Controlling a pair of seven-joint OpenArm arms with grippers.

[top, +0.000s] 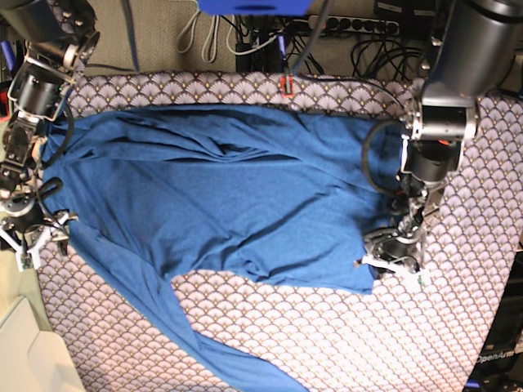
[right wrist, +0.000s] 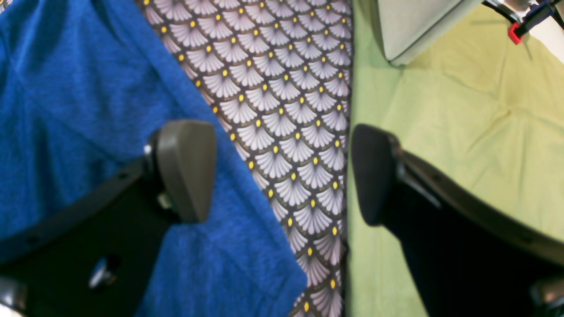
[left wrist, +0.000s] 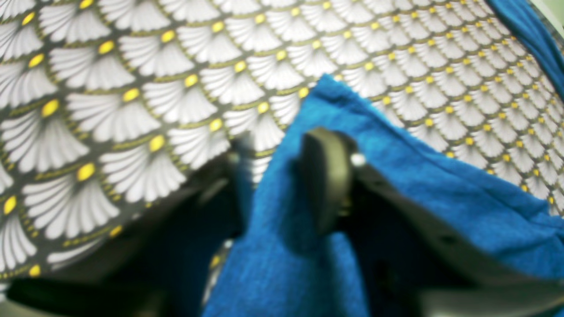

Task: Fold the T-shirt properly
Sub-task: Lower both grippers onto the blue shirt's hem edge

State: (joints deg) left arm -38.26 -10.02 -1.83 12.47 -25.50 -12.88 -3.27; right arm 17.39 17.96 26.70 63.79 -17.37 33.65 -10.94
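Note:
The royal-blue T-shirt (top: 221, 188) lies spread across the patterned table, one long sleeve (top: 237, 359) trailing toward the front edge. My left gripper (top: 393, 256) is at the shirt's right hem corner. In the left wrist view its jaws (left wrist: 282, 167) are still apart and closing on the flat edge of blue fabric (left wrist: 396, 176). My right gripper (top: 29, 235) hangs at the shirt's left edge. In the right wrist view it (right wrist: 282, 174) stands open; one finger (right wrist: 185, 167) is above the T-shirt (right wrist: 66, 110), the other above green cloth, and nothing is between them.
A scallop-patterned cloth (top: 327, 335) covers the table. Green fabric (right wrist: 462, 132) lies beyond its left edge, with a grey box (right wrist: 414, 26) on it. Cables (top: 343, 49) run behind the table. A beige block (top: 29, 355) sits at the front left corner.

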